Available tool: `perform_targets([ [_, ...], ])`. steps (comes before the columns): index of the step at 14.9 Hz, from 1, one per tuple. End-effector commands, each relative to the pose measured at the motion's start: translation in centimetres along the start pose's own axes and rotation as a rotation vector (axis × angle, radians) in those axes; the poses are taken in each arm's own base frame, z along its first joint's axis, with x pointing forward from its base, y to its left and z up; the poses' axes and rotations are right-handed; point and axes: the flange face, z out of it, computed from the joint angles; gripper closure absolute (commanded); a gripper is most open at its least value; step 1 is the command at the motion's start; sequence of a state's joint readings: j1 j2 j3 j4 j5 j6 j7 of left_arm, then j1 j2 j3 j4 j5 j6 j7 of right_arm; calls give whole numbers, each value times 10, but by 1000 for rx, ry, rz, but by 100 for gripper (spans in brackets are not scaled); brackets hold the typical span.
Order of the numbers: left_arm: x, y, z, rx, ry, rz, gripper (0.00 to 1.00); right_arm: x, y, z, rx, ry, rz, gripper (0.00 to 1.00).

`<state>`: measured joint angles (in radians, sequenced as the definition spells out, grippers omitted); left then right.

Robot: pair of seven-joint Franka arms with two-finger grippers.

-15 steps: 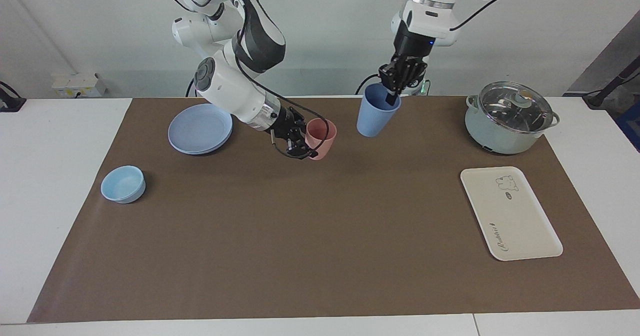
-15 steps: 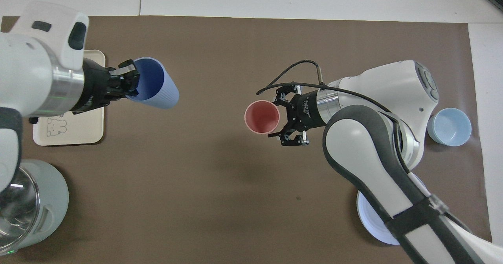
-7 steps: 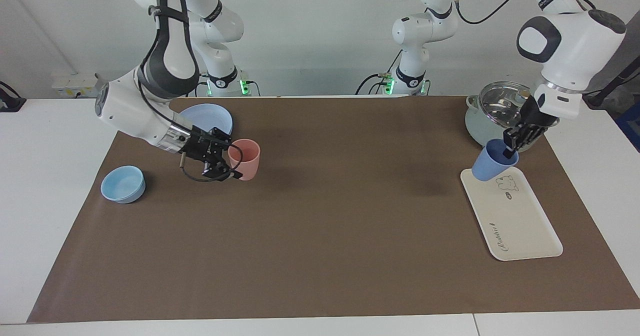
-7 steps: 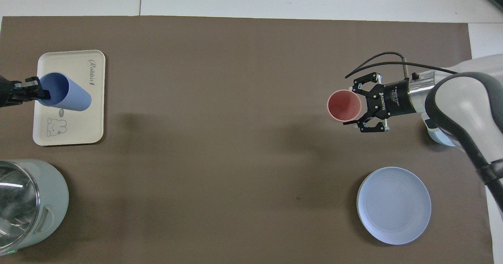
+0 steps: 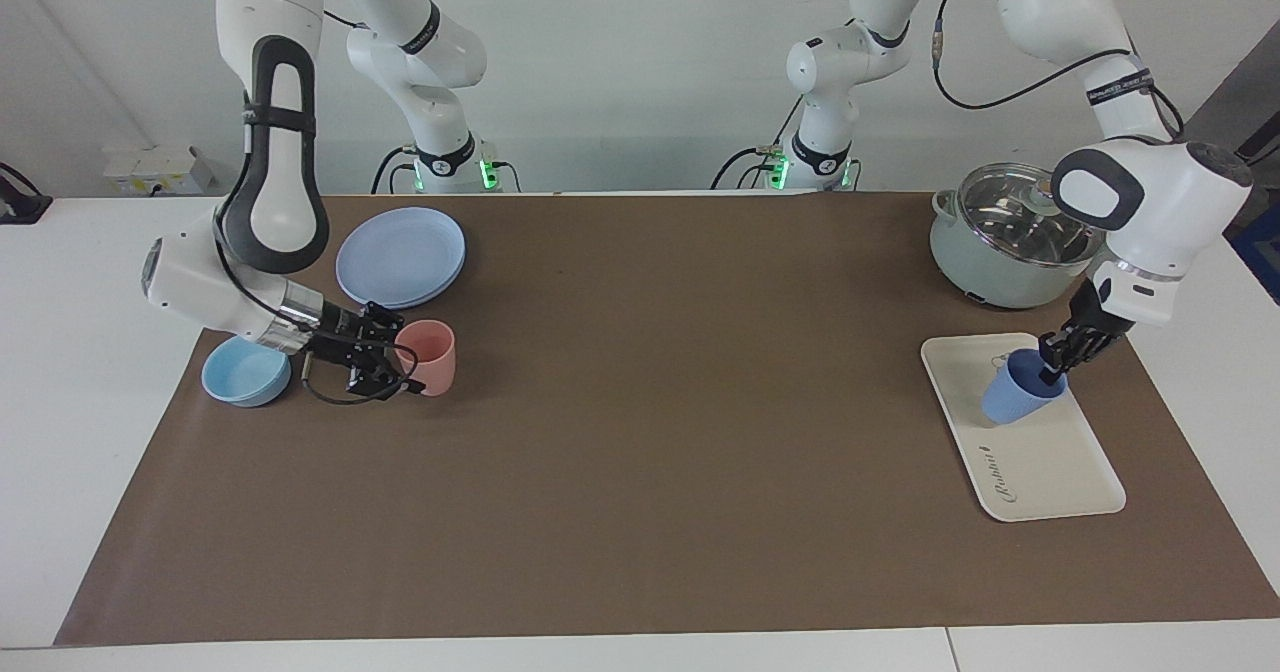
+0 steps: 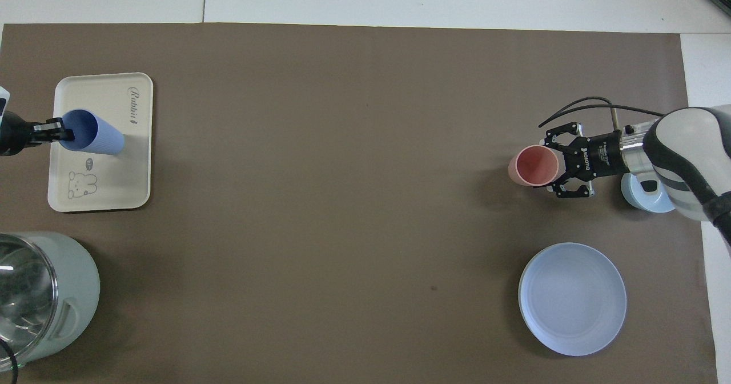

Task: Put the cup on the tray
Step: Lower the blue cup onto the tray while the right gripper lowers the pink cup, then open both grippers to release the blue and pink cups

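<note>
The periwinkle-blue cup [image 5: 1018, 394] hangs tilted, low over the cream-white tray [image 5: 1050, 457], beside its bear drawing. I cannot tell whether its base touches the tray. My left gripper [image 5: 1056, 356] is shut on the cup's rim. In the overhead view the cup [image 6: 97, 137] lies over the tray [image 6: 114, 184], with the left gripper [image 6: 57, 134] at its mouth. My right gripper [image 5: 385, 360] is shut on a salmon-pink tumbler [image 5: 430, 357], low over the mat beside the bowl. The right gripper [image 6: 564, 164] and the tumbler [image 6: 534, 166] also show in the overhead view.
A light-blue bowl [image 5: 245, 369] sits at the right arm's end of the mat, partly under that arm in the overhead view [image 6: 642, 195]. A round blue plate [image 5: 400, 255] lies nearer to the robots. A lidded pot [image 5: 1015, 237] stands nearer to the robots than the tray.
My left gripper carried the cup from above the middle of the mat to the tray and lowered it. My right gripper carried the pink tumbler toward the bowl and lowered it.
</note>
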<state>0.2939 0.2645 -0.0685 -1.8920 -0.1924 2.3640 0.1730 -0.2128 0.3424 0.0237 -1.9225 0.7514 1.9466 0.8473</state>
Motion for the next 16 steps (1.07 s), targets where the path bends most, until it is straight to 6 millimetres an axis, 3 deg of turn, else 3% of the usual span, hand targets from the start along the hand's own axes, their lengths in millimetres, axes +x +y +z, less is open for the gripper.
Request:
perform_targets([
  [1,-4,-3,6,-11,11,52,100,25,-1,-3,-1,-1,-17,100],
  [2,-4,-4,5,-10,11,80,39,25,-1,-4,2,0,-16,100],
  [3,-2,-4,3,-11,8,87,0,25,-2,-4,3,0,-16,100],
  [5,4,9,-10,-14,4,109,0,26,-1,-3,2,-2,-15,100],
  [8,10,40,-69,34,-51,222,0,29,3,3,9,5,10,99],
  [9,10,57,-87,68,-93,277,0,36,3,4,51,32,44,49],
  [12,-10,109,-131,119,-159,383,0,39,3,4,81,40,103,37],
  [13,-22,121,-141,123,-187,403,0,39,3,3,83,42,102,18],
  [14,-34,136,-149,121,-218,417,0,37,2,1,86,43,100,7],
  [16,-59,168,-154,124,-275,411,0,33,1,-6,98,50,94,6],
])
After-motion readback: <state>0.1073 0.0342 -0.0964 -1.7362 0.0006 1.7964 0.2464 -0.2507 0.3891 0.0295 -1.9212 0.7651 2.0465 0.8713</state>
